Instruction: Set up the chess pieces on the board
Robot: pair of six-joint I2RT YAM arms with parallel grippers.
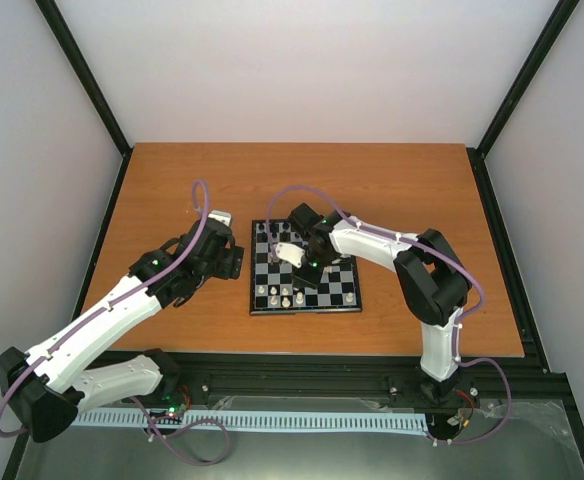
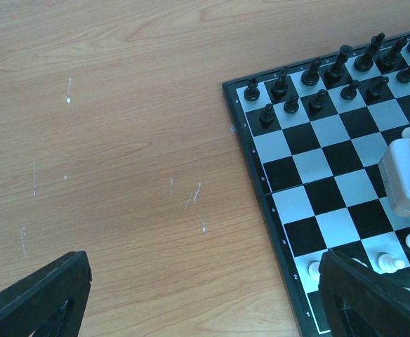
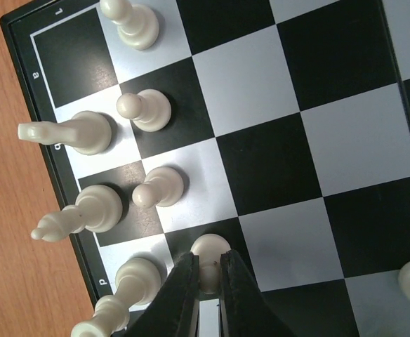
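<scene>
The board is chequered in black and pale grey-white, and it is bordered by a thin black rim printed with small white letters and numerals. Black chess pieces are seen on it, and cream-white chess pieces as well. The same cream-white is shown by the pawn between the black fingers of the right pincer. The left pincer is black too. The bench is orange-brown with a fine wood grain, marked by faint pale scratches. The arms are white with black joints, and purple cables are looped over them.
</scene>
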